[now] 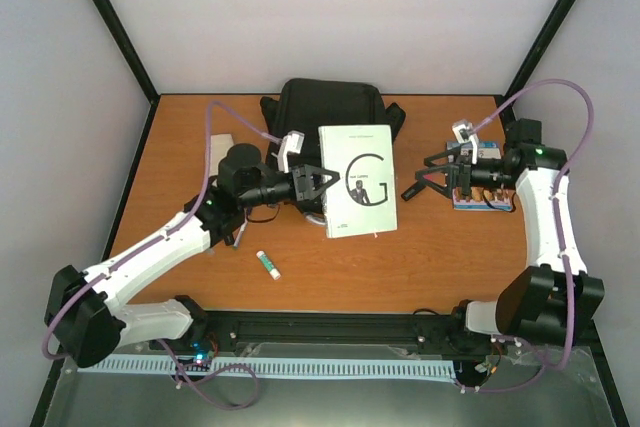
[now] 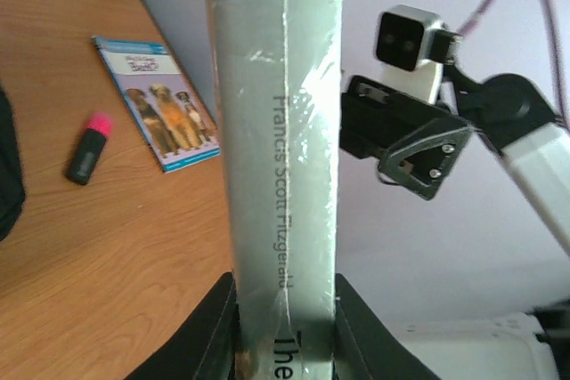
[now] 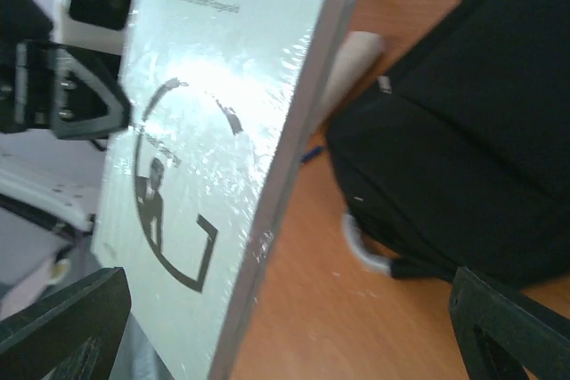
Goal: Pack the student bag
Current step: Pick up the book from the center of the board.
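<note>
Robot lab test cell, not a home or office. Evidence: plain white wall panels w/ black frame posts boxing in a wood-top table. Left arm & right arm bolted to a black rail at table's near edge. Purple cables, wrist cam. Staged props on table, e.g. student bag, book.

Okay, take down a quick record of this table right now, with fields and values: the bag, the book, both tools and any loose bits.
student bag: black, lying at the far edge of the table, behind the book
book: white, plastic-wrapped, held up off the table
left tool: shut on the book at its spine edge
right tool: open, right of the book, not touching it
loose items: dog booklet and pink highlighter on the right; white stick with a green cap near the front
</note>
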